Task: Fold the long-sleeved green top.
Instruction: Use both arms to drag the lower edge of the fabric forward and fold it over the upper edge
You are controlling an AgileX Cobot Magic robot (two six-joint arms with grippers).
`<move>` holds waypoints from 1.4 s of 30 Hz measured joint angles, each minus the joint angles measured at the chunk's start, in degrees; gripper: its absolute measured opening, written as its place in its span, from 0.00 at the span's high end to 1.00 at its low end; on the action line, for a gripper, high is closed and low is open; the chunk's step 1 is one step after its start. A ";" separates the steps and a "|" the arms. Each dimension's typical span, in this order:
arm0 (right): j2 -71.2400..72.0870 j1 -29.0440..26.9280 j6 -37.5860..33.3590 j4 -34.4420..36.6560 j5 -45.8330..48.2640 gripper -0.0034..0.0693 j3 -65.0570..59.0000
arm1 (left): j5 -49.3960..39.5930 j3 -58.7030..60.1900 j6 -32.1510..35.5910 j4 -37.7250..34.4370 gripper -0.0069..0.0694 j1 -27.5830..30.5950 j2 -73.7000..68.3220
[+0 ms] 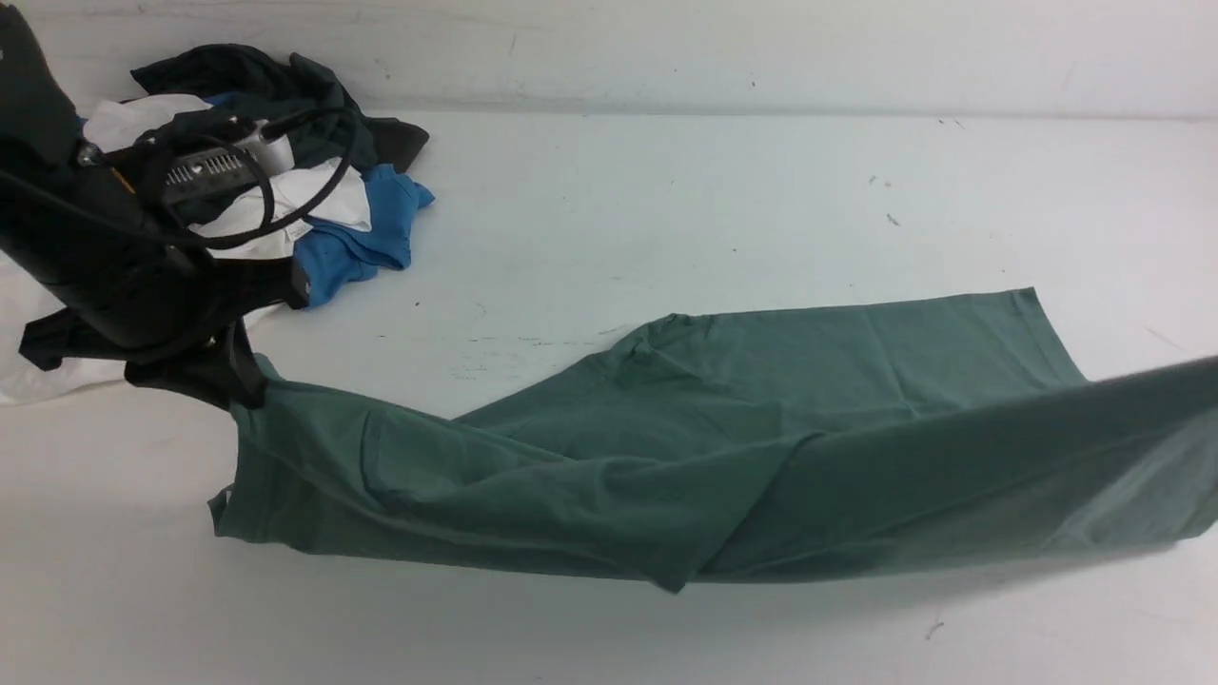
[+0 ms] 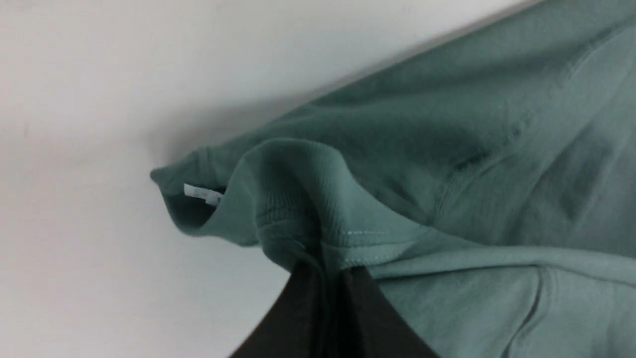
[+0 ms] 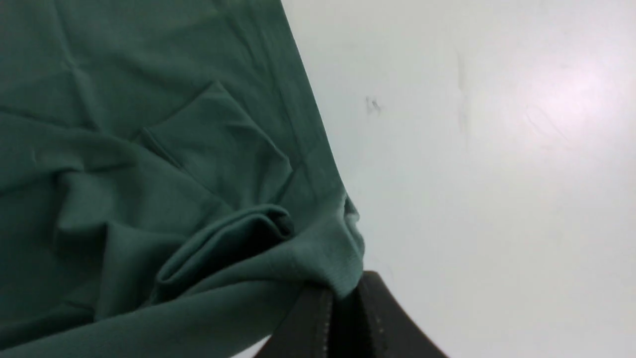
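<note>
The green long-sleeved top [image 1: 761,447] stretches across the white table from left to right, its near edge lifted and its far part lying flat. My left gripper [image 1: 243,390] is shut on a ribbed edge of the top [image 2: 318,199] beside the white neck label [image 2: 201,194]; in the left wrist view the gripper [image 2: 330,268] has cloth bunched between its black fingers. My right gripper [image 3: 343,293] is shut on a ribbed edge of the top [image 3: 328,253]. It is outside the front view, where the cloth rises off the right edge.
A pile of other clothes sits at the back left behind my left arm: a dark charcoal garment [image 1: 285,90], a blue one [image 1: 366,238] and a white one [image 1: 314,205]. More white cloth [image 1: 29,323] lies at the left edge. A wall [image 1: 666,48] runs along the back.
</note>
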State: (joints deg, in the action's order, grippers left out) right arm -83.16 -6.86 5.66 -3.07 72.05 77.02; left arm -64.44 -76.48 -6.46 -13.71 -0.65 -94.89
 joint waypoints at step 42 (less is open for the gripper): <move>-28.25 11.57 -7.14 14.60 -0.76 0.95 29.93 | -0.69 -20.87 -4.35 11.76 0.86 4.41 -15.21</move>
State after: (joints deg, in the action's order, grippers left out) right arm -111.42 4.71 -1.48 11.53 71.29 106.95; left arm -65.13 -97.35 -10.81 -1.96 3.75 -110.09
